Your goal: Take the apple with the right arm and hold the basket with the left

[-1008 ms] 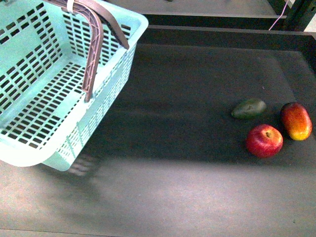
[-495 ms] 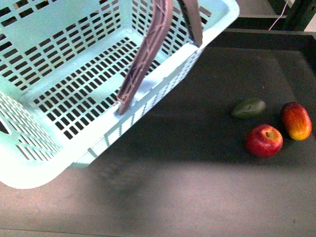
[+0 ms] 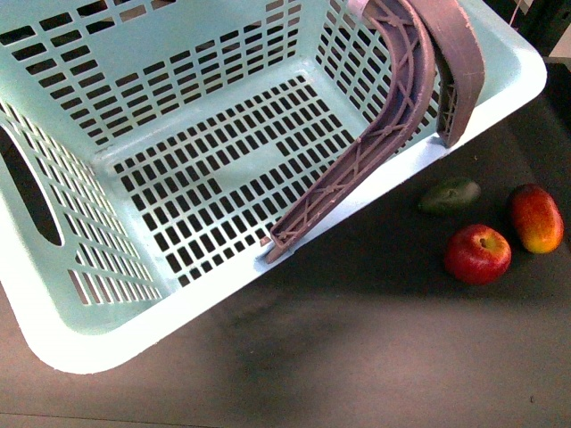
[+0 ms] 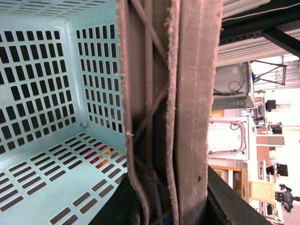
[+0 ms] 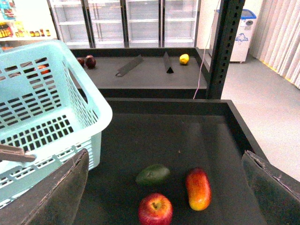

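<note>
The mint-green basket (image 3: 89, 339) fills the left and middle of the front view, tilted, with nothing inside, its brown latticed handles (image 3: 393, 116) raised. In the left wrist view my left gripper (image 4: 164, 206) is shut on the basket's handles (image 4: 168, 93), which stand pressed together between the dark fingers. The red apple (image 3: 477, 253) lies on the dark shelf to the right of the basket. The right wrist view shows the apple (image 5: 155, 209) below my open right gripper (image 5: 164, 187), between its wide-apart fingers (image 5: 56, 192), untouched. Neither arm shows in the front view.
A dark green avocado (image 3: 450, 194) and an elongated red-orange fruit (image 3: 535, 218) lie close behind and beside the apple. The shelf has a raised back edge (image 5: 164, 101) and a black upright post (image 5: 225, 47). More fruit sits on a far shelf (image 5: 183, 58).
The basket has swung rightward and toward the camera, from the upper left until it fills most of the front view. Its rim now reaches near the avocado. The fruits have not moved.
</note>
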